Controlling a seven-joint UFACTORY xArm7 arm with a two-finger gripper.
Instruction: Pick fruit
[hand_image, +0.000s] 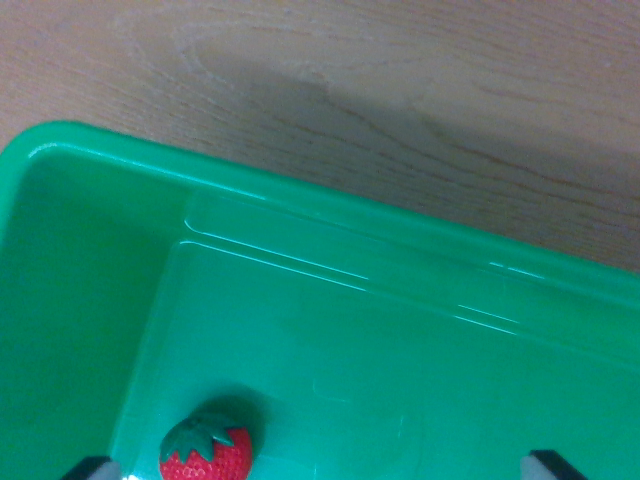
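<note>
Strawberry (207, 453) in the bin (90, 300), not yet grasped

You see the strawberry on the bin floor, at the bottom edge of the wrist view, left of centre, close to the left finger (92, 468). The two fingertips stand wide apart and hold nothing; the gripper (318, 468) is, I judge, in the approach step. Next you should shift toward the wrist view's left and go down, so the berry comes between the fingers. The berry is red, dimpled, with green leaves; the bin is smooth glossy green plastic on a matte wood-grain table (400, 90)
</note>
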